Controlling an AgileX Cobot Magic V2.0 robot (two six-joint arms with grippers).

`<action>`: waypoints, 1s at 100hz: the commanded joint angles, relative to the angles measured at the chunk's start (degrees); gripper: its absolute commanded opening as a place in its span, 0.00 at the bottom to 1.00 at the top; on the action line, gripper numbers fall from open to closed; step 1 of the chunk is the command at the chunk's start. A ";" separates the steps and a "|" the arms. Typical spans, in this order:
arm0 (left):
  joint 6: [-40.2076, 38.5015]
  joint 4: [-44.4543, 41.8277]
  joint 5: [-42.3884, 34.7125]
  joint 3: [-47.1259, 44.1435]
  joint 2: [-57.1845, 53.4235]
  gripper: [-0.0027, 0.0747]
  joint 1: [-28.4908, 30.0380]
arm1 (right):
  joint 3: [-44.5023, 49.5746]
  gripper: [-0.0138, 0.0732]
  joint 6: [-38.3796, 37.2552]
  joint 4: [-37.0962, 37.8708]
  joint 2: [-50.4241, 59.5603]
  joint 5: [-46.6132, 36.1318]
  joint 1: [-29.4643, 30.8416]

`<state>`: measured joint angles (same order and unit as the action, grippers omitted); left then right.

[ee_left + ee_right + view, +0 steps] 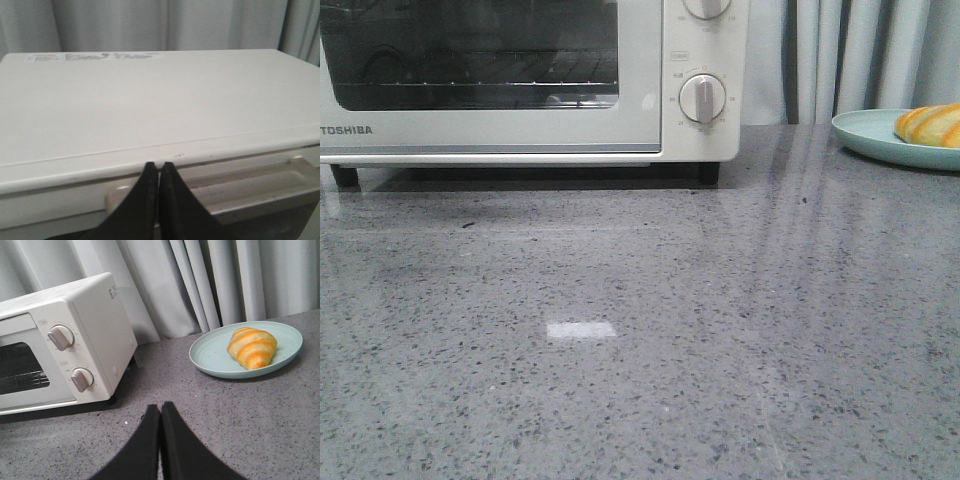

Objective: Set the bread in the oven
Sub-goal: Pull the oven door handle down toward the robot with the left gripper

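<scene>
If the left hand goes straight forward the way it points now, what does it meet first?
Probably the oven: the shut left hand points at its top front edge, just above the door handle. How far off it is stays unclear.

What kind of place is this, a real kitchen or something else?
Probably a staged kitchen counter: a toaster oven and a plate with bread sit on a speckled stone top, with curtains behind.

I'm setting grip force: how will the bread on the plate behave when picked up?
The bread looks puffy, so probably light and easily squashed. Its tapered ends and rounded back suggest it may rock or slide on the smooth plate if nudged.
</scene>
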<state>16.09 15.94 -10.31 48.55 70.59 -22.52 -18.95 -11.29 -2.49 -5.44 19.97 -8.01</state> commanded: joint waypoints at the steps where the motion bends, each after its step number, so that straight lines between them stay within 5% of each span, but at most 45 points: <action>1: -0.37 1.17 -1.18 1.97 -1.14 0.01 0.75 | -1.90 0.10 0.50 0.15 -1.27 -4.18 0.10; 76: -0.27 -0.87 41.02 1.97 -6.12 0.01 -1.66 | -1.90 0.10 0.50 -0.20 -1.27 -1.76 0.10; 100: -0.27 -2.46 45.17 0.60 -5.99 0.01 -1.66 | -1.90 0.10 0.50 -0.32 -1.27 -1.76 0.10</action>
<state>16.09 15.68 38.94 48.70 64.04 -24.42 -18.95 -11.26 -2.75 -5.44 22.49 -8.01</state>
